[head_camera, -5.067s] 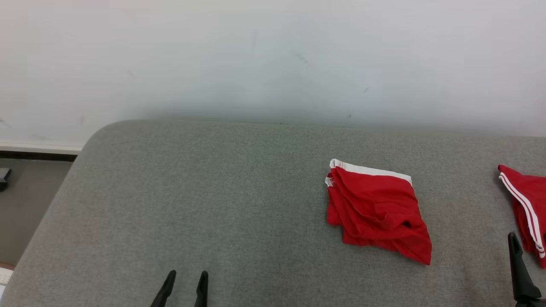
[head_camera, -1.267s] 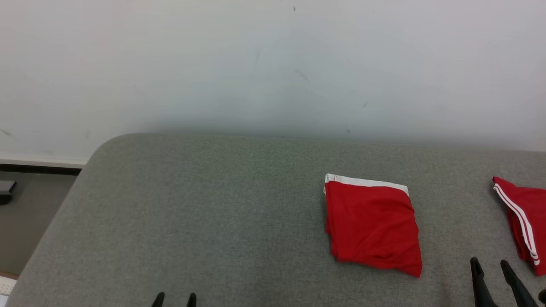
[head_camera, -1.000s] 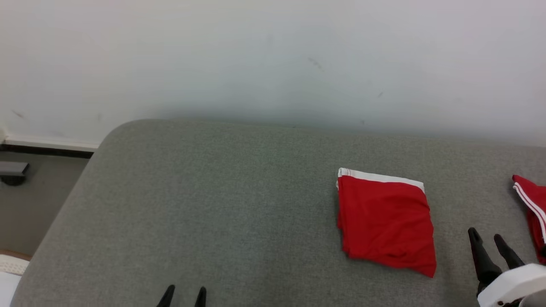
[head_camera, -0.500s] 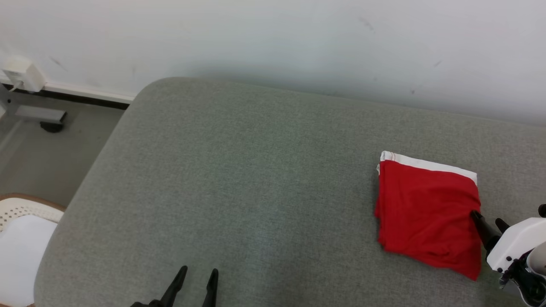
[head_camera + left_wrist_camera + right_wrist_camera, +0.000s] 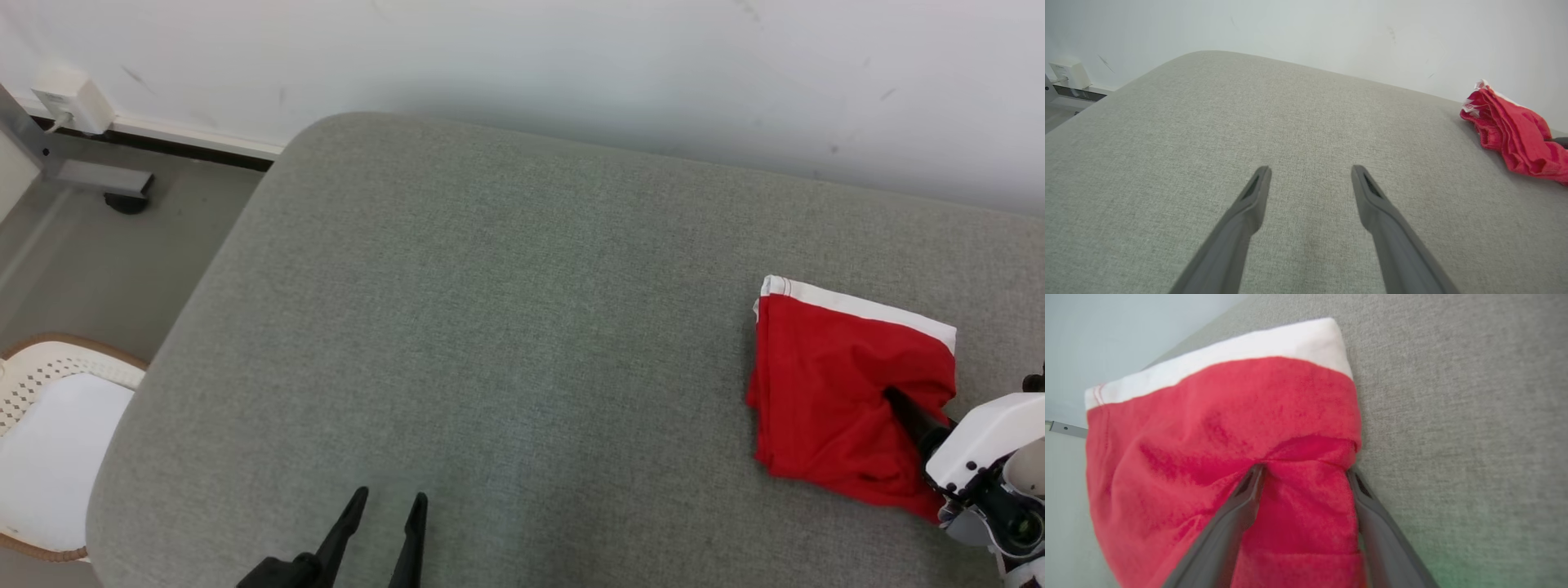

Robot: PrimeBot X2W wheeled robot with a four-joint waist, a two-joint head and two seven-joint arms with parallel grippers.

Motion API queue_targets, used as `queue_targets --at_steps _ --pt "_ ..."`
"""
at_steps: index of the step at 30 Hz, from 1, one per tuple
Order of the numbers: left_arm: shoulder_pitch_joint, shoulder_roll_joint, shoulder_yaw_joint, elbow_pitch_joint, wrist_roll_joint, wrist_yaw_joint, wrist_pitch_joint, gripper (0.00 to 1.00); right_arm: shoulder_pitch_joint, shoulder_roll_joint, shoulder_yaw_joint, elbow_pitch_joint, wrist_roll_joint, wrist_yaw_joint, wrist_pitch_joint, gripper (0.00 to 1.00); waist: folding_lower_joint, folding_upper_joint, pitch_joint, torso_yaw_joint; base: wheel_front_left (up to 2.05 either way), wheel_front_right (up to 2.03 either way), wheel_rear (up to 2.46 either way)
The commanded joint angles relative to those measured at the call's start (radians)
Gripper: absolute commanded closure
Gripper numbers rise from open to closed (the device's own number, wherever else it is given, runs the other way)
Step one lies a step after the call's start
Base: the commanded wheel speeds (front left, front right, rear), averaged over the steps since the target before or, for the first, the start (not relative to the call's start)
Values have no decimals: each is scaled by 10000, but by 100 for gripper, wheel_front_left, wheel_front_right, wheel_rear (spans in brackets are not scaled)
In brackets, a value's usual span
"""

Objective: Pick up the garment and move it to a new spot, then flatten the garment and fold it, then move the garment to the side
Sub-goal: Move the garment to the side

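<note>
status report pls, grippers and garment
Left gripper open, empty, over bare grey cushion. Right gripper jaws open, straddling a fold of the folded red garment. Garment resting on cushion, nothing in the way.

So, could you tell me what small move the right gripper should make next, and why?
Probably close the right gripper. In the right wrist view its two fingers stand apart with a raised fold of the red garment between them, so nothing is gripped yet. Pinching that fold should let it carry the garment aside.
</note>
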Motion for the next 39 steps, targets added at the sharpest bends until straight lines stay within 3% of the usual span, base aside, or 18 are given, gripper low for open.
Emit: queue_targets --at_steps 1,2,3,4,5,6,7,12,21,28,33,39 --pt "-121 4 -40 46 -74 13 4 0 -82 221 110 182 132 3 61 0 -1 0 41 25 0 0 0" --pt "-159 3 -50 54 -81 13 4 0 -112 247 129 185 153 3 31 0 -1 0 57 32 0 0 0" --pt "-185 -1 -61 57 -91 13 4 0 -145 253 131 207 154 3 -17 31 -1 0 71 37 0 0 0" --pt "-193 -8 -70 59 -96 13 4 0 -181 259 141 231 152 3 -74 56 -1 0 79 40 0 0 0" --pt "-191 -14 -71 66 -87 13 4 0 -214 275 172 228 172 3 -85 70 -1 0 79 38 0 0 0" --pt "-194 -18 -68 68 -90 13 4 0 -243 289 216 178 177 3 -186 93 -1 0 79 29 0 0 0" --pt "-185 -15 -45 67 -92 13 4 0 -270 294 244 143 183 3 -274 100 -1 0 72 3 0 0 0" --pt "6 -28 91 33 -88 13 4 0 -414 225 532 -104 314 3 -512 100 -1 0 -22 -417 0 0 0" --pt "14 -32 176 -62 -39 13 4 0 -446 -250 1042 -724 512 3 -556 100 -1 0 -171 -1784 0 0 0" --pt "-279 36 116 -175 -39 13 4 0 -685 -1203 1230 -1389 265 3 -412 100 -1 0 141 -2874 0 0 0" --pt "-567 37 -12 -200 -126 13 4 0 -1187 -1806 992 -1643 90 3 -136 100 -1 0 588 -3076 0 0 0" --pt "-738 70 -147 -72 -231 13 4 0 -1794 -2460 586 -1625 -374 3 492 100 -1 0 974 -2799 0 0 0"
